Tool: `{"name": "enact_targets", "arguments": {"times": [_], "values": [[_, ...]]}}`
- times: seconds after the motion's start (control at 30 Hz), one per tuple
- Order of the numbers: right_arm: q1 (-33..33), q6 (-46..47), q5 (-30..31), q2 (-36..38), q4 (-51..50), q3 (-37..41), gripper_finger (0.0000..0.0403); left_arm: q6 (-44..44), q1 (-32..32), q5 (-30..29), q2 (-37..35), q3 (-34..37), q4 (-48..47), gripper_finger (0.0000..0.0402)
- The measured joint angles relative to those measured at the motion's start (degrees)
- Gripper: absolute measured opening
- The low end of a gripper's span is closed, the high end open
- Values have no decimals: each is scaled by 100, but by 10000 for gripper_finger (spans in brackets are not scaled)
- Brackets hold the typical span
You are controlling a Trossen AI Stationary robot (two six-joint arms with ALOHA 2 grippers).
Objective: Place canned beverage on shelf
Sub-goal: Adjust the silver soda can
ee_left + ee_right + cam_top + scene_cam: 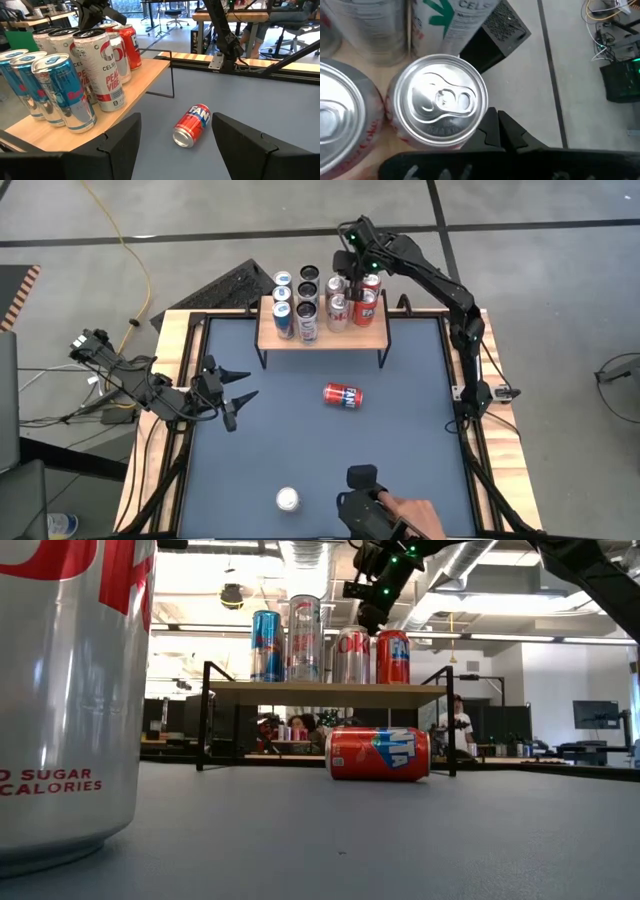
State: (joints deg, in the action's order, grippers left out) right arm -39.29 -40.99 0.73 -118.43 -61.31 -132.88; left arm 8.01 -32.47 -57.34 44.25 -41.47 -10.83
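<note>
The shelf (322,337) stands at the table's far side with several upright cans on its wooden top (320,688). My right gripper (497,131) is shut and hangs over the shelf's far right part (352,278), its tips beside the silver top of a silver can (440,102). A red can (342,395) lies on its side on the blue mat in front of the shelf. My left gripper (235,395) waits open above the table's left side, facing that can (191,125). My right gripper points slanting down from the far side, and its shut fingertips (490,127) stand at the rim of the silver can's top (470,125). I cannot tell whether they touch it. The can stands upright on the shelf.
A silver can (288,499) stands upright near the table's front edge and fills the low view's left (70,690). A person's hand (415,515) holds a black device (362,498) at the near edge. A black box (235,285) lies behind the shelf.
</note>
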Motion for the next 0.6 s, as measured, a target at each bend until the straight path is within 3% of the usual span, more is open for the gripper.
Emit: {"name": "enact_targets", "arguments": {"times": [0.17,0.37,0.47,0.6], "values": [[13,-18,17,0,32,0,0,2,0,0,0,0,-2,235],[215,85,961,253,-2,7,0,0,0,0,0,0,-7,235],[372,586,848,663,-721,-1,0,0,0,3,0,0,-4,235],[533,1364,225,1009,-1634,5,0,-42,-5,9,0,0,-4,235]]}}
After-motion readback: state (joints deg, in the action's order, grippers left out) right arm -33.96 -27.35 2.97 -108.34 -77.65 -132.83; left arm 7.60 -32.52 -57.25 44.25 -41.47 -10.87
